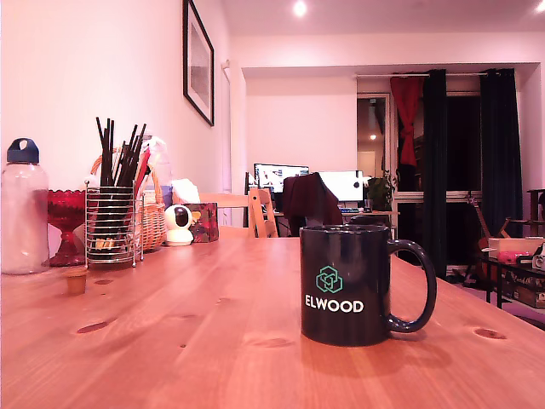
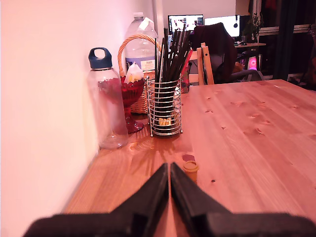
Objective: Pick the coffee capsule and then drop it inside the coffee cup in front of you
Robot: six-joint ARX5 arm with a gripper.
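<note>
In the exterior view the coffee cup (image 1: 345,285), a glossy black mug with white "ELWOOD" lettering and a teal logo, stands upright on the wooden table (image 1: 213,341), its handle toward that view's right. The small tan coffee capsule (image 1: 76,280) sits on the table far toward the exterior view's left, near the wall. In the wrist view my gripper (image 2: 170,166) is shut with nothing between its black fingers. The capsule (image 2: 190,168) stands beyond and well below the fingertips, apart from them. The arm does not show in the exterior view, and the cup is outside the wrist view.
Behind the capsule stand a clear water bottle (image 1: 23,209) with a blue cap, a red glass bowl (image 1: 66,213), a wire holder of black sticks (image 1: 113,223), a wicker basket (image 1: 154,223) and a small white camera (image 1: 178,225). The wall (image 2: 44,123) runs close alongside.
</note>
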